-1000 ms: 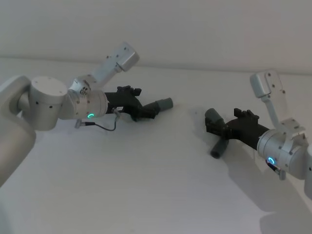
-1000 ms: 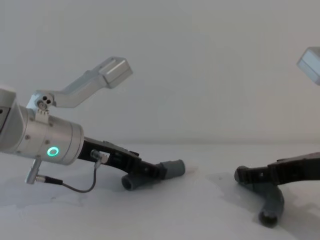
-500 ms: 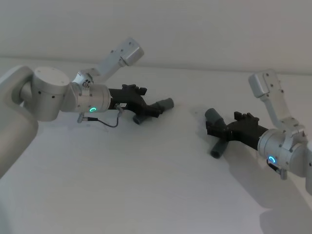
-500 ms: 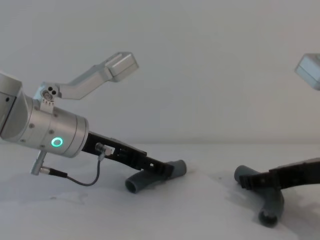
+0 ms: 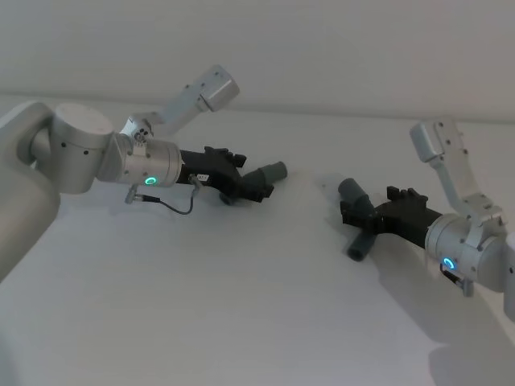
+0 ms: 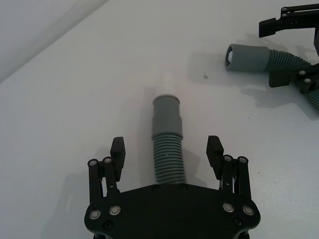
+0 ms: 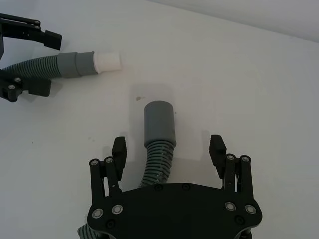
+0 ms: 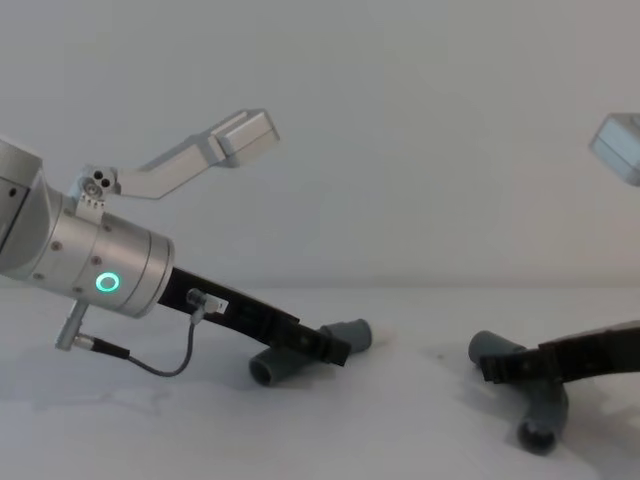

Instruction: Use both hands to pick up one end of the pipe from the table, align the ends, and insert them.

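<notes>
Two dark grey ribbed pieces of the pipe lie apart on the white table (image 5: pixel 241 314). The left piece (image 6: pixel 167 129) has a grey collar and a pale white tip (image 7: pixel 107 60). My left gripper (image 6: pixel 166 149) is open and straddles its ribbed part, fingers clear of it on both sides; I also see this gripper (image 5: pixel 245 186) low over that piece (image 5: pixel 268 174). The right piece (image 7: pixel 159 124) bends and ends in a wider grey socket (image 5: pixel 352 191). My right gripper (image 7: pixel 168 146) is open around the ribs just behind that socket. From the side, both grippers (image 8: pixel 335 350) (image 8: pixel 495 368) slope down to the table.
A plain pale wall rises behind the table's far edge. A thin black cable (image 5: pixel 173 207) loops under the left wrist. The stretch of table between the two pieces (image 5: pixel 310 193) is bare, as is the near half.
My left gripper has slid forward along the left piece, its open fingers now farther toward the collar. The right gripper and its piece have barely moved.
</notes>
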`<state>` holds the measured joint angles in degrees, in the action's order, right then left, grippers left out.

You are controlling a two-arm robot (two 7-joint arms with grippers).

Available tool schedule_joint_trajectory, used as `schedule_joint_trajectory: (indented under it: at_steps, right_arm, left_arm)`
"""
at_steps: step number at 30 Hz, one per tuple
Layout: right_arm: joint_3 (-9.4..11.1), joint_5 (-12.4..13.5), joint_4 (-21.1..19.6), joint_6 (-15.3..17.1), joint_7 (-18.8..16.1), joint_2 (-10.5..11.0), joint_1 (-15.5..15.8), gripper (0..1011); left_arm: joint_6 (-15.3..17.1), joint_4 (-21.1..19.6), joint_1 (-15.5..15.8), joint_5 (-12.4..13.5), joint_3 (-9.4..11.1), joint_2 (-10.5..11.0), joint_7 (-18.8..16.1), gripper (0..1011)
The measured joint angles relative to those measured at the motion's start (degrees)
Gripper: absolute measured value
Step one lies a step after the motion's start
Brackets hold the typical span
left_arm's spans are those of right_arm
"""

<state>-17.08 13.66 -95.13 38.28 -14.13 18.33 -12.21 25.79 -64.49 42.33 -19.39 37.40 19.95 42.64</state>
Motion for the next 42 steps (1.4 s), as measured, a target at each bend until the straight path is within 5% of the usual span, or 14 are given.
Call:
schedule_joint_trajectory:
  at_steps: [11,23,36,42]
  right_arm:
    - [0.0,-0.3,0.2,-0.1,-0.4,-0.2,0.0,980]
    - [0.0,-0.4,0.3,-0.2,-0.6,-0.2,-0.1,656]
    - [0.0,-0.5,0.4,-0.2,-0.7,-0.3,-0.1,296]
    - [0.0,-0.5,0.4,-0.2,-0.7,-0.3,-0.1,250]
  left_arm:
    - [0.5,0.4,0.5,-0.6,0.6,0.3,1.0,1000]
    - [0.8,0.6,0.7,-0.8,0.8,0.3,1.4,724]
    - [0.9,0.7,0.8,-0.9,0.9,0.4,1.6,302]
    - [0.9,0.7,0.8,-0.9,0.9,0.4,1.6,302]
